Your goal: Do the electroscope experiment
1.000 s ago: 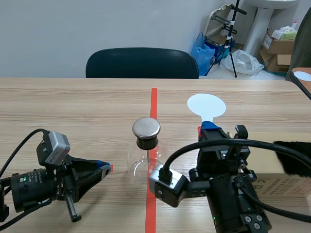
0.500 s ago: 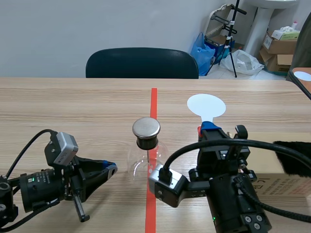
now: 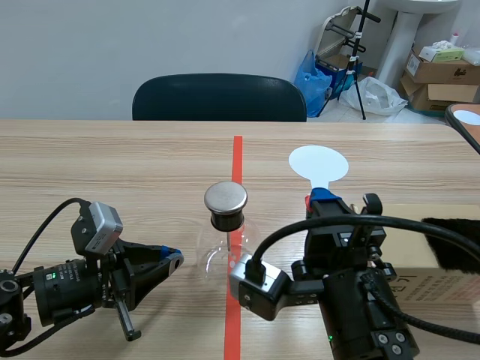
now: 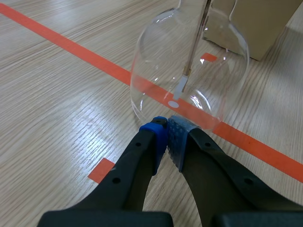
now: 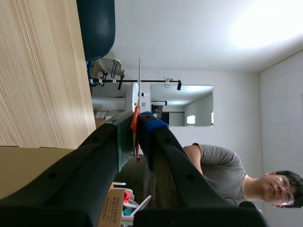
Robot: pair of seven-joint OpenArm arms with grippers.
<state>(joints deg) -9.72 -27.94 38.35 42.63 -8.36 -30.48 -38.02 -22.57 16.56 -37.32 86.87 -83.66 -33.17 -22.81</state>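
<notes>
Over the last second the left gripper (image 3: 172, 258) has slid along the table toward the electroscope (image 3: 224, 240) and now lies low, just beside the base of its glass bulb. From the left wrist view its fingers are pressed together with nothing between them, their blue pads (image 4: 179, 137) meeting right in front of the clear glass wall. The electroscope stands upright on the orange-red tape line, with a round metal disc (image 3: 226, 197) on a black stopper (image 3: 227, 220) at its top and a thin rod (image 4: 193, 47) hanging inside the bulb. The right gripper (image 3: 324, 196) is raised beside and just beyond the electroscope, clamped on the stem of a white paddle (image 3: 319, 163) whose round face lies ahead of it. A cardboard box (image 3: 439, 281) sits near the right arm, with a black furry piece (image 3: 454, 244) on top of it.
</notes>
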